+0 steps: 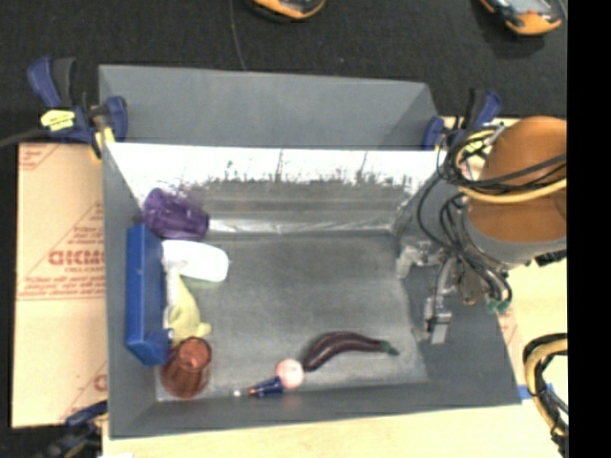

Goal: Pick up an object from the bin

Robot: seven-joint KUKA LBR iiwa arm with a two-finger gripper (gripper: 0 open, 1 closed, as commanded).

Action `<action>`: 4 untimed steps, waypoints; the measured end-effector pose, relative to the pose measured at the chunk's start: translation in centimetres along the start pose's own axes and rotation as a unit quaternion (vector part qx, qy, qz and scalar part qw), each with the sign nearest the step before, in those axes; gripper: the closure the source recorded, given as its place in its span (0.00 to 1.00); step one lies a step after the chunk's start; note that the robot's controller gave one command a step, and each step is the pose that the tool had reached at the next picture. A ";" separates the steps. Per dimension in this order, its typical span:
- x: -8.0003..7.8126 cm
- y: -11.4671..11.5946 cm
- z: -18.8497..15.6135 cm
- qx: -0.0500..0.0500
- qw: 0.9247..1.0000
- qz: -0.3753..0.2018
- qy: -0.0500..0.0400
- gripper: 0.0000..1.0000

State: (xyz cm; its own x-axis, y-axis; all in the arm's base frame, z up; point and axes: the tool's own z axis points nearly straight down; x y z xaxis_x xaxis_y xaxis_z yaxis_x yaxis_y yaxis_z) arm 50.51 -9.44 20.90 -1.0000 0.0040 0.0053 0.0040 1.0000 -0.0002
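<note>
My gripper [437, 305] hangs low inside the bin [286, 284], close to the side wall through which my arm enters. I cannot tell whether it is open or closed. Nothing can be seen held in it, and it touches none of the bin's contents.

Nearest to the gripper is a dark purple eggplant-shaped toy [346, 344]. It lies on the bin floor, toward the bin's middle and the front wall, near the gripper but apart from it. Just beyond the eggplant, farther from the gripper, lies a small pink ball [289, 373] on a short stick, against the front wall.

The rest lies well apart from the gripper, heaped along the opposite wall:
- a reddish-brown cup [186, 366] in the front corner;
- a long blue block [143, 294] against the wall;
- a white bottle [197, 261] and a yellow piece [184, 313] beside the block;
- a purple cup [175, 215] at the far end.

Status, as I judge it: the pick is not done. Every item rests on the floor. Still to do: position over one item, close on it and lift. The eggplant is the likeliest candidate, being closest.
</note>
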 end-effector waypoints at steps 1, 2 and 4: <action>-0.1 0.0 -0.4 0.000 1.000 -0.002 -0.003 0.00; 1.0 3.6 5.3 0.001 1.000 -0.011 -0.007 0.00; -0.2 7.6 9.9 0.003 1.000 -0.010 -0.012 0.00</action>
State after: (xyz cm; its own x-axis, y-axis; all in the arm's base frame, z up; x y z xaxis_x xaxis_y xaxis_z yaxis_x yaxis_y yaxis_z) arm 50.68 -1.85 11.03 -0.9997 -0.0155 -0.0184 -0.0154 0.9999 -0.0066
